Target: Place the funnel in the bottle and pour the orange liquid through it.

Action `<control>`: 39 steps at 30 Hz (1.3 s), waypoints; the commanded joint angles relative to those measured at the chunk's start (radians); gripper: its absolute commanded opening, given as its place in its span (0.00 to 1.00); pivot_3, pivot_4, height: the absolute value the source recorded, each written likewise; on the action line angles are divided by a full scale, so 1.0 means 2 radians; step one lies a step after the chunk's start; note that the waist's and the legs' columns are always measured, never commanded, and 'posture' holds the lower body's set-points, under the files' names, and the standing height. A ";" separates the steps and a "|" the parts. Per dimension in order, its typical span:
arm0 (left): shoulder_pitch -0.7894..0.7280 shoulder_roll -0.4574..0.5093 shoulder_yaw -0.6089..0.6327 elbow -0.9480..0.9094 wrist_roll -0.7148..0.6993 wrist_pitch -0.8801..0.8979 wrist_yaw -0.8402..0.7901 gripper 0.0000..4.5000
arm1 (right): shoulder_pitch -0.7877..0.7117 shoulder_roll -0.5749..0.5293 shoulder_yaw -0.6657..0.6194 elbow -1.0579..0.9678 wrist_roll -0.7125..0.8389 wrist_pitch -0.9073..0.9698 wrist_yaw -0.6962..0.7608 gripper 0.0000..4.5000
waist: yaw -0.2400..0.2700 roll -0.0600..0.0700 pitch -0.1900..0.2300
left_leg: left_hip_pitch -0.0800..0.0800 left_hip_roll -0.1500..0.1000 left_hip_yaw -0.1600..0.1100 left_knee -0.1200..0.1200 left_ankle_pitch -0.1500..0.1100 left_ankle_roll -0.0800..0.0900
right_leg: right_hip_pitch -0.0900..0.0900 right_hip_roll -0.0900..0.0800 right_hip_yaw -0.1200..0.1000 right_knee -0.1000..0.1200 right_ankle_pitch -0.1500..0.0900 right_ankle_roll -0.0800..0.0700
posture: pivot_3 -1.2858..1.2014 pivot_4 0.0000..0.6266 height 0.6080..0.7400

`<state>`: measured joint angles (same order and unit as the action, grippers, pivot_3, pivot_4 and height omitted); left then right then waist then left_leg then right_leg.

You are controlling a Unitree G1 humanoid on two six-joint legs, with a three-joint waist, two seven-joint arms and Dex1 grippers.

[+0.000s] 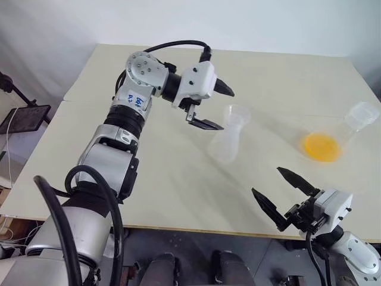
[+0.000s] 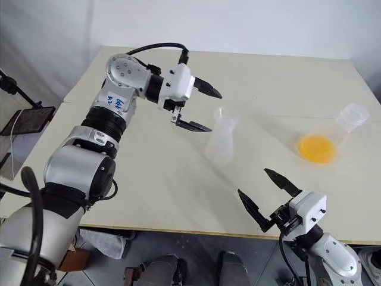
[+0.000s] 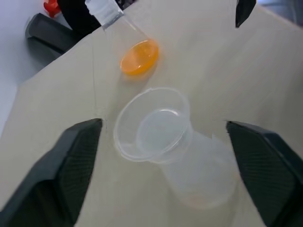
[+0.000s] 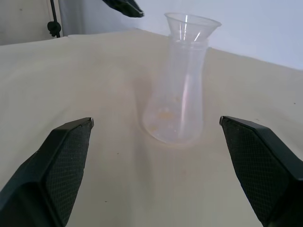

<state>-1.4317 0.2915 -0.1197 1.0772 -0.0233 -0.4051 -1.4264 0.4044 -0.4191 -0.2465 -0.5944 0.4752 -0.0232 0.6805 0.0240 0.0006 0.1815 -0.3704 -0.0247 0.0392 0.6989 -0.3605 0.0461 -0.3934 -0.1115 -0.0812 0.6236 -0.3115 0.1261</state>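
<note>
The frosted bottle (image 1: 226, 146) stands upright mid-table. The clear funnel (image 1: 236, 113) sits in its mouth, its wide cone above the rim; from above, the left wrist view shows the funnel (image 3: 151, 124) nested in the bottle (image 3: 203, 175). My left gripper (image 1: 226, 110) hovers just left of the funnel, open, its fingers wide apart and holding nothing. The orange liquid (image 1: 321, 146) lies shallow in a clear cone-shaped flask (image 1: 351, 122) at the right. My right gripper (image 1: 266, 180) is open and empty near the table's front edge, facing the bottle (image 4: 177, 94).
The cream table (image 1: 178, 179) has a seam running across it from left to right and a front edge just under my right gripper. A black stand with a dark plate (image 1: 24, 116) is off the table to the left. Bare tabletop lies between bottle and flask.
</note>
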 commanded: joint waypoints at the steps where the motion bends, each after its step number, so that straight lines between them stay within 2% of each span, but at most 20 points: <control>1: 0.053 0.028 0.051 -0.036 -0.062 0.051 -0.022 0.99 | 0.013 0.012 -0.038 -0.007 0.008 -0.020 -0.020 1.00 | 0.000 0.000 0.000 | 0.000 0.000 0.000 0.000 0.000 0.000 | 0.000 0.000 0.000 0.000 0.000 0.000 | 0.52 0.24 1.00; 3: 0.088 0.043 0.072 -0.059 -0.088 0.070 -0.034 0.99 | 0.024 0.017 -0.052 -0.009 0.027 -0.016 -0.023 1.00 | -0.003 0.001 0.000 | 0.000 0.000 0.000 0.000 0.000 0.000 | 0.000 0.000 0.000 0.001 0.000 0.000 | 0.52 0.24 1.00; 6: 0.183 0.079 0.099 -0.134 -0.124 0.101 -0.046 0.99 | 0.045 0.039 -0.084 -0.002 0.004 -0.046 -0.046 1.00 | -0.005 0.001 0.000 | 0.000 0.001 -0.001 0.000 0.000 0.000 | 0.000 0.000 0.000 0.001 0.000 0.000 | 0.52 0.24 1.00; 13: 0.370 0.095 0.122 -0.354 -0.170 0.195 0.043 0.99 | 0.089 0.112 -0.164 0.020 -0.008 -0.092 -0.117 1.00 | 0.003 0.001 0.000 | 0.000 -0.001 -0.004 0.001 0.000 0.000 | 0.001 -0.002 0.003 0.001 0.000 0.000 | 0.52 0.24 1.00; 17: 0.454 0.101 0.120 -0.445 -0.187 0.235 0.070 0.99 | 0.115 0.142 -0.180 0.031 -0.004 -0.100 -0.137 1.00 | -0.002 0.001 -0.001 | 0.000 -0.001 -0.004 0.000 0.000 -0.001 | 0.001 -0.003 0.005 0.001 0.000 0.000 | 0.52 0.24 1.00; 22: 0.465 0.098 0.115 -0.477 -0.193 0.252 0.099 0.99 | 0.097 0.123 -0.180 0.041 0.000 -0.086 -0.148 1.00 | -0.003 0.002 -0.001 | 0.002 0.001 -0.002 0.000 0.000 -0.001 | 0.001 -0.002 0.008 0.001 0.000 0.000 | 0.52 0.24 1.00; 27: 0.450 0.093 0.113 -0.492 -0.204 0.255 0.119 0.99 | 0.009 0.032 -0.190 0.085 0.028 -0.016 -0.149 1.00 | -0.008 0.003 -0.002 | 0.002 0.000 -0.001 0.000 0.000 -0.001 | 0.001 -0.002 0.009 0.001 0.000 -0.001 | 0.52 0.24 1.00; 31: 0.452 0.100 0.111 -0.519 -0.221 0.283 0.125 0.99 | -0.082 -0.024 -0.189 0.123 0.034 0.054 -0.183 1.00 | -0.011 0.003 -0.002 | 0.002 0.001 -0.001 -0.001 0.000 -0.001 | 0.000 -0.002 0.008 0.002 -0.001 -0.001 | 0.52 0.24 1.00; 39: 0.467 0.100 0.109 -0.542 -0.224 0.291 0.143 0.99 | -0.204 -0.063 -0.174 0.194 0.012 0.130 -0.229 1.00 | -0.011 0.003 -0.002 | 0.001 0.001 -0.001 0.000 0.000 -0.001 | 0.000 -0.002 0.008 0.001 -0.001 -0.001 | 0.52 0.24 1.00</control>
<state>-0.4960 0.4839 0.0939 0.0375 -0.4468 0.1789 -1.1483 0.0291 -0.5156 -0.5810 -0.2216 0.5109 0.2271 0.2465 0.0011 0.0059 0.1784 -0.3679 -0.0234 0.0373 0.6987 -0.3599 0.0437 -0.3927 -0.1148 -0.0651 0.6263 -0.3127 0.1238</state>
